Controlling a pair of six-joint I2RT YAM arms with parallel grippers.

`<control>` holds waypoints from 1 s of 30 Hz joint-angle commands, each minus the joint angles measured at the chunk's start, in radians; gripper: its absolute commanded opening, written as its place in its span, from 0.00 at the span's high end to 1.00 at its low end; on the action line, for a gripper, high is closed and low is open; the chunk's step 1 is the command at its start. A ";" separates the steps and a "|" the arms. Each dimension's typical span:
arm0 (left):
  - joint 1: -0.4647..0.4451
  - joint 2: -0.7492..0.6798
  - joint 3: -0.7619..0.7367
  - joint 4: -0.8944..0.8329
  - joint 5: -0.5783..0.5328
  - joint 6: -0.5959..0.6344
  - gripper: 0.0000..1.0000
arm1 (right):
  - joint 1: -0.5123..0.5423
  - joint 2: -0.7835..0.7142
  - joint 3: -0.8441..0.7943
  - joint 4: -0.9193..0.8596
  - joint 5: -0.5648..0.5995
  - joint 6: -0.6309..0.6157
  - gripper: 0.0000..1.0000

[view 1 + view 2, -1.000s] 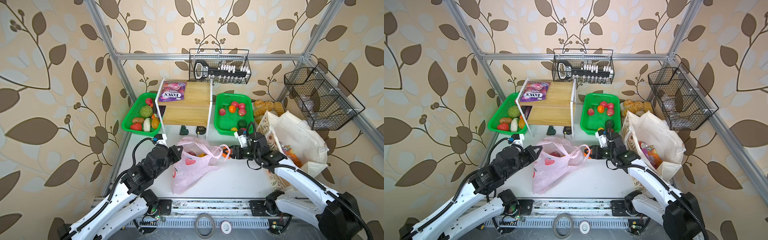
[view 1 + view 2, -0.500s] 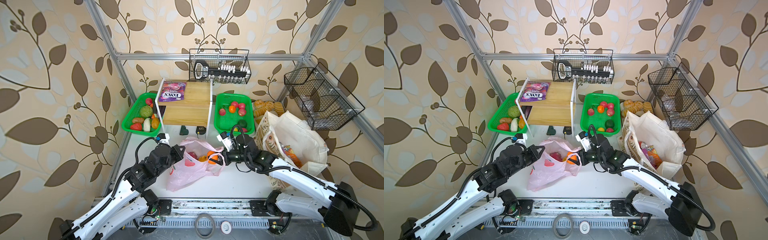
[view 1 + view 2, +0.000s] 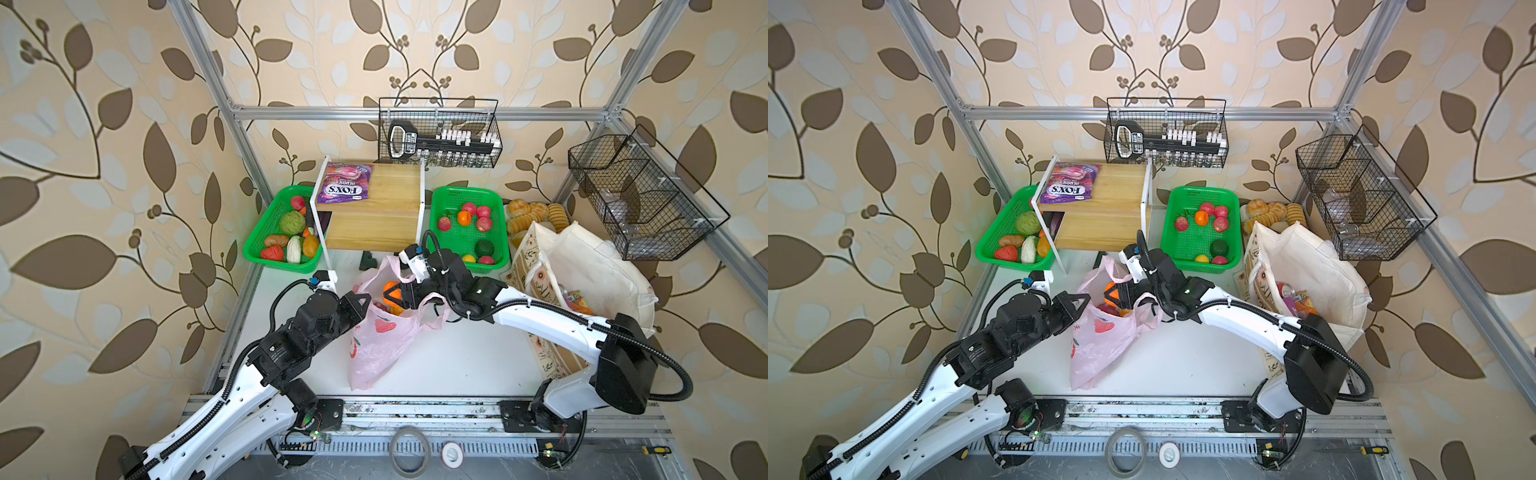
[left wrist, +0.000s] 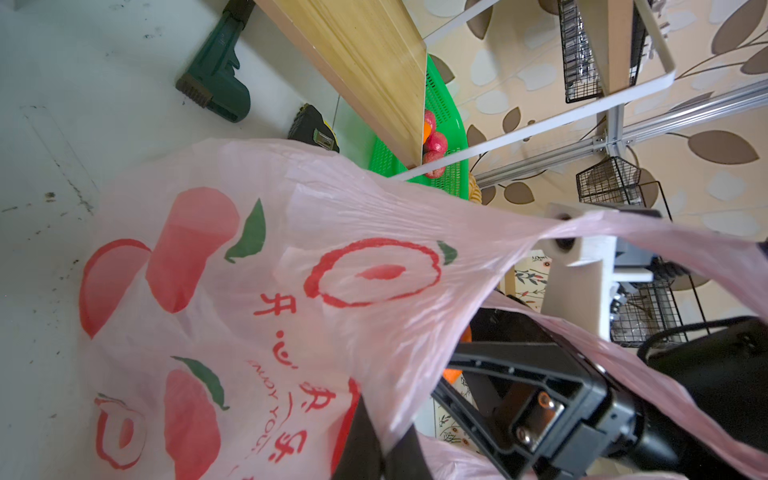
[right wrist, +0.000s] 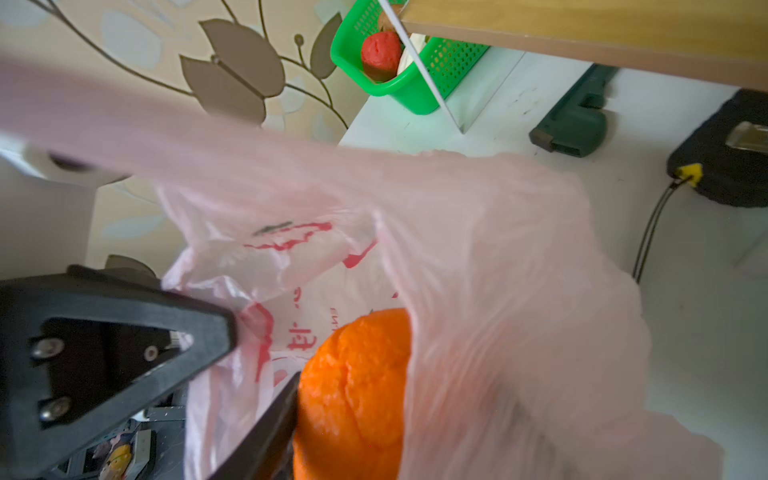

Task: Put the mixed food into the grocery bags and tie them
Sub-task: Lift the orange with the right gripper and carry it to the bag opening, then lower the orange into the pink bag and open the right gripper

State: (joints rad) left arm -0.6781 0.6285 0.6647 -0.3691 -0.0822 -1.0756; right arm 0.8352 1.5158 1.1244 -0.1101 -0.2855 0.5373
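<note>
The thin pink grocery bag (image 3: 378,345) (image 3: 1100,349) with red fruit prints lies mid-table, its mouth held up. My left gripper (image 3: 365,300) (image 3: 1086,297) (image 4: 374,451) is shut on the bag's near rim. My right gripper (image 3: 395,297) (image 3: 1116,297) (image 5: 357,419) is shut on an orange (image 3: 390,288) (image 5: 353,386) at the bag's mouth, with a loop handle draped over its wrist. A red-pink fruit (image 3: 1104,310) lies inside. The cream canvas tote (image 3: 582,266) (image 3: 1308,257) stands at the right, with a red can (image 3: 1284,290) and packets in it.
Two green mesh baskets (image 3: 272,266) (image 3: 436,195) of produce flank a wooden shelf (image 3: 374,216) that carries a purple FOX'S packet (image 3: 343,189). Bread rolls (image 3: 536,212) lie behind the tote. A green tool (image 4: 216,75) and a black tape measure (image 4: 311,124) lie under the shelf. Wire baskets (image 3: 640,199) hang on the walls.
My right gripper has carried the orange leftwards from beside the bag into its mouth. The bag has been pulled more upright and narrower. My left gripper has kept its hold on the rim.
</note>
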 commanded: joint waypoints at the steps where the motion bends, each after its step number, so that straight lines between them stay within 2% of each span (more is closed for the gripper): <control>1: 0.018 -0.014 -0.003 0.040 0.013 -0.024 1.00 | 0.005 0.024 0.049 -0.029 -0.011 -0.024 0.39; 6: 0.026 -0.032 0.009 -0.006 -0.021 0.000 1.00 | -0.002 -0.052 0.009 -0.030 0.007 -0.055 0.24; 9: 0.028 -0.027 0.002 0.013 -0.019 -0.002 1.00 | -0.010 -0.089 -0.018 -0.029 -0.010 -0.060 0.22; 16: 0.029 -0.008 0.009 0.023 -0.007 0.002 1.00 | -0.016 -0.199 -0.088 -0.045 0.027 -0.068 0.21; 30: 0.032 -0.039 -0.003 -0.008 -0.051 -0.020 1.00 | -0.056 -0.724 -0.366 -0.085 0.354 -0.196 0.23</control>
State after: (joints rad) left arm -0.6590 0.5957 0.6640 -0.3923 -0.0971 -1.0824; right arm 0.7837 0.8513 0.7918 -0.1841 -0.0399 0.3901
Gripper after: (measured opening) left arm 0.045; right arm 0.768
